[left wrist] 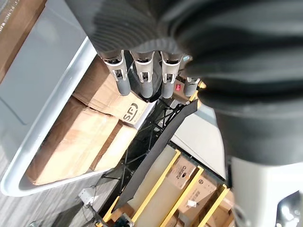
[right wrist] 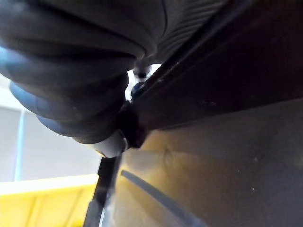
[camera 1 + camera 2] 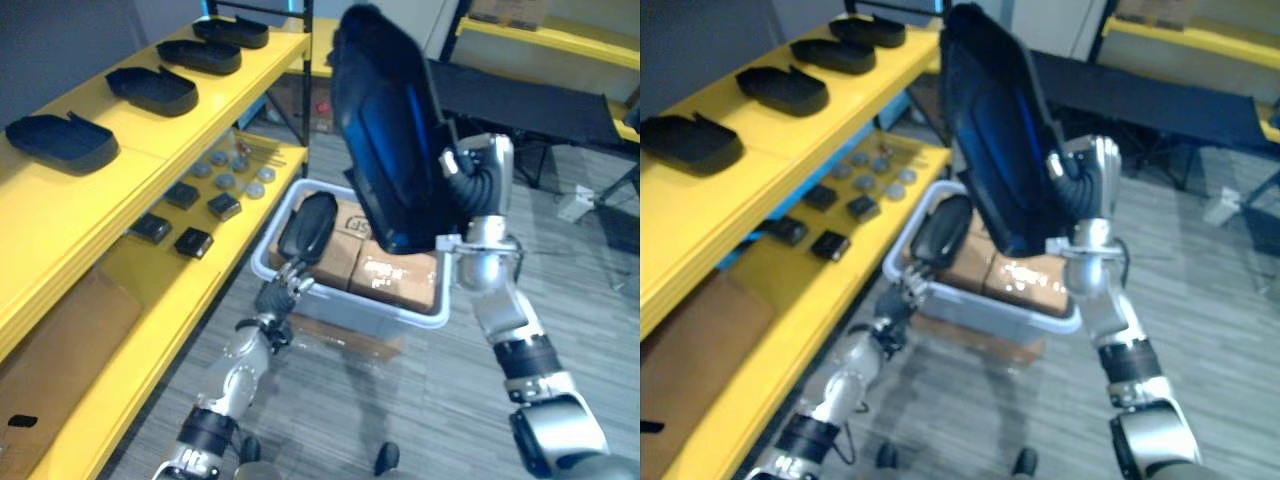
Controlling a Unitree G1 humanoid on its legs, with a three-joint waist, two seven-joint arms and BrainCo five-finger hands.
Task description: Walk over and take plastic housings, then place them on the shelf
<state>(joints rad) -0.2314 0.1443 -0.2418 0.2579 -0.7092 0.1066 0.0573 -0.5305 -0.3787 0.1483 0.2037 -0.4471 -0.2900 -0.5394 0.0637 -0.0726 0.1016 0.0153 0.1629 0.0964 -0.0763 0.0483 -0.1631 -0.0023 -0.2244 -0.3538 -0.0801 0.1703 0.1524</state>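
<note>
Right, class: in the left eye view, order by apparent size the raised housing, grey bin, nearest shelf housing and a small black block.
1-2. The raised housing and grey bin: about alike; the housing is nearer and covers part of the bin.
3. Nearest shelf housing.
4. Small black block.

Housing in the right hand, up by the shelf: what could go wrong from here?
The raised housing is large and the right hand grips it near its lower edge only: it could twist or slip. The top shelf already carries four housings; swinging this one in could knock one. The left hand sits by the bin rim and might catch on it.
</note>
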